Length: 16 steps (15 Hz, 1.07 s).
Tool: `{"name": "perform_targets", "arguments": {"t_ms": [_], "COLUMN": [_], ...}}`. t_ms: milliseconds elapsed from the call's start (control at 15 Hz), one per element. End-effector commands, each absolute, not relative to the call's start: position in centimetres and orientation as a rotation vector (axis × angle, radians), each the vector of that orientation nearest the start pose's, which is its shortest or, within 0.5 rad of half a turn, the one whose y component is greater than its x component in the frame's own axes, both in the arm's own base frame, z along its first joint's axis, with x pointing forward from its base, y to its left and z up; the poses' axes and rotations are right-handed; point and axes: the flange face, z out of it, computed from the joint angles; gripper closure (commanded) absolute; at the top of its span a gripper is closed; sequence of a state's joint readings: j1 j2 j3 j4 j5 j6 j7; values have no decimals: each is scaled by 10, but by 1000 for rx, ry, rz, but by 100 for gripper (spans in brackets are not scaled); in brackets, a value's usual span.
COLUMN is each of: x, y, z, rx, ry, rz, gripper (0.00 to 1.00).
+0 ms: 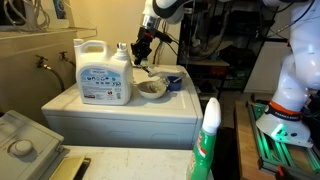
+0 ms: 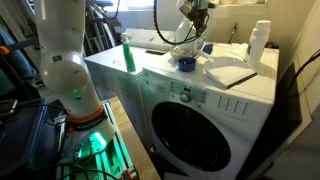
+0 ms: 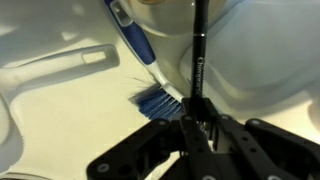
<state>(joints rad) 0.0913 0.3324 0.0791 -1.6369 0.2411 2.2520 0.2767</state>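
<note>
The claw [image 3: 200, 135] is clamped on a thin black rod [image 3: 197, 60], which runs forward from it toward the bowl [image 1: 151, 90] just beyond. A blue brush [image 3: 158, 98] lies on the white surface [image 3: 60, 120] directly ahead of the claw, beside the rod. The rod is best pinched firmly and moved slowly, so neither is knocked

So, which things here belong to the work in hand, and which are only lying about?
In use: gripper, shut on a black stick; blue brush beside it; bowl.
Lying about: detergent jug; green bottle; blue cup.
</note>
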Motion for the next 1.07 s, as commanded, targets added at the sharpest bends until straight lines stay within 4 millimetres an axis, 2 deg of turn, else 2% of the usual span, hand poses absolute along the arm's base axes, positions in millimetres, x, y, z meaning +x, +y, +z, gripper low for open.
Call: {"name": "perform_targets", "arguments": {"t_ms": [0, 200, 400, 467, 667, 1000], "x": [653, 647, 634, 628, 617, 596], "y": [105, 105, 100, 99, 86, 76], "z": [480, 490, 489, 486, 470, 431], "rx": [-2786, -2795, -2916, -2956, -3073, -3203], "ry": [438, 461, 398, 310, 243, 143], "rz": [-324, -341, -303, -314, -343, -274], "gripper": [97, 97, 97, 97, 97, 97]}}
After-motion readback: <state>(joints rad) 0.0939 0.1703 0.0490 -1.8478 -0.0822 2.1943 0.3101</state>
